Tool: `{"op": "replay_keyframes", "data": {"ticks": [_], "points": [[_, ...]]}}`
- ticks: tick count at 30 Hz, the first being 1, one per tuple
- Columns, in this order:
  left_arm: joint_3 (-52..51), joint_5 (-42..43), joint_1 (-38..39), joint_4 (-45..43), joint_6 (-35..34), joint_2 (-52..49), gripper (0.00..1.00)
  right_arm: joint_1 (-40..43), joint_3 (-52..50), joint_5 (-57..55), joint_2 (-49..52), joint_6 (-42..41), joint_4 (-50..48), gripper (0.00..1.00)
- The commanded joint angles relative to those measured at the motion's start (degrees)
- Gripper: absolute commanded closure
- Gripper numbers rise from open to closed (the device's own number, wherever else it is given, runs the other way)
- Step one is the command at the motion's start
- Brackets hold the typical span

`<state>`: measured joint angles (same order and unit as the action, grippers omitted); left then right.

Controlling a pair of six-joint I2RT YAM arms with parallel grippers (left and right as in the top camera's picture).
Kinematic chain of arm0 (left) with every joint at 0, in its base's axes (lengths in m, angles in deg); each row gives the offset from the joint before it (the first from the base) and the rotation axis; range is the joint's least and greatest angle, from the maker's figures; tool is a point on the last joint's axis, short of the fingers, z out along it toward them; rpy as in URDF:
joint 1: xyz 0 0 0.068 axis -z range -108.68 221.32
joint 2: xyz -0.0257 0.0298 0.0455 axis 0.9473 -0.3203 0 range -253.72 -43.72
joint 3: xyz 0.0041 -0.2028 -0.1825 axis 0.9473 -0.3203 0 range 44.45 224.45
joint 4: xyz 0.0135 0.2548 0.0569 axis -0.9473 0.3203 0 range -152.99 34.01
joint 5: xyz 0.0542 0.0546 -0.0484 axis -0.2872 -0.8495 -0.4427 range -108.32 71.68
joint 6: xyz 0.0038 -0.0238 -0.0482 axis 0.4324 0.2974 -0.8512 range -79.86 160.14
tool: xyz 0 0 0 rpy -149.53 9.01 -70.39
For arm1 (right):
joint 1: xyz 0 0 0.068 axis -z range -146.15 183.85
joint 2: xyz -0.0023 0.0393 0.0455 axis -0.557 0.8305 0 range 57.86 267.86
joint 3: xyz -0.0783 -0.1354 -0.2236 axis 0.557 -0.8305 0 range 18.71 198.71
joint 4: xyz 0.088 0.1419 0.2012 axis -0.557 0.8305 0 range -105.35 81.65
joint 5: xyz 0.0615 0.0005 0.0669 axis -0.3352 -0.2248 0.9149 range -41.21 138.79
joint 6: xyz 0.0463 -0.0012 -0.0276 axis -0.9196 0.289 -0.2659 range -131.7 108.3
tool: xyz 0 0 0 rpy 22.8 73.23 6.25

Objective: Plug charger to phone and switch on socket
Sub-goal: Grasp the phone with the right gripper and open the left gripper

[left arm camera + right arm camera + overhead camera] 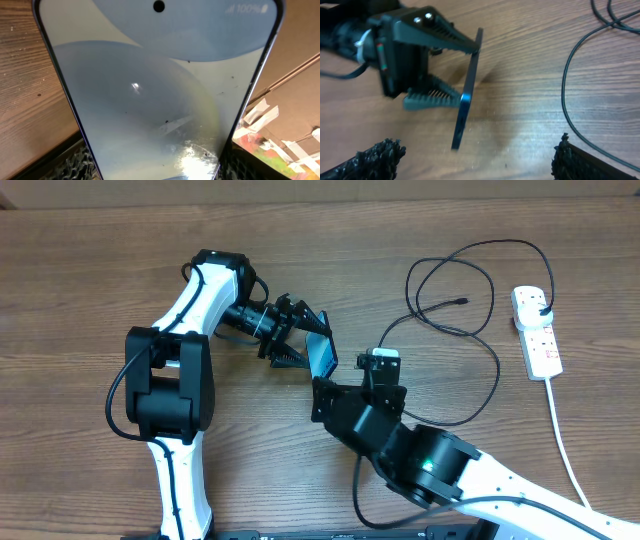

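Pinching phone [321, 352] on edge: left gripper [311, 342] | right gripper [477, 157] spread wide | wood-grain table [90, 270]

White left arm [192, 302], black joints [172, 392], ribbed black left pincer [314, 346], black cables [113, 392]

We see matt, grained wood on the table [100, 240] — glossy, dust-specked glass on the phone [160, 100], and ribbed matt plastic on the left gripper's fingers [432, 97].
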<state>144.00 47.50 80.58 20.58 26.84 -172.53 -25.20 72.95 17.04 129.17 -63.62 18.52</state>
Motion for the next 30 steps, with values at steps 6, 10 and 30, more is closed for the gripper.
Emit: {"op": "replay_keyframes", "data": {"ticks": [6, 10, 30], "points": [[1.6, 2.9, -0.3, 0.1, 1.1, -0.5, 0.33, 0.3, 0.9, -4.2, 7.7, 1.4, -10.1, 0.09], [1.6, 2.9, -0.3, 0.1, 1.1, -0.5, 0.33, 0.3, 0.9, -4.2, 11.3, 1.4, -12.9, 0.11], [1.6, 2.8, -0.3, 0.1, 1.1, -0.5, 0.33, 8.2, 0.9, 13.8, 14.4, 9.2, -22.9, 0.44]]}}
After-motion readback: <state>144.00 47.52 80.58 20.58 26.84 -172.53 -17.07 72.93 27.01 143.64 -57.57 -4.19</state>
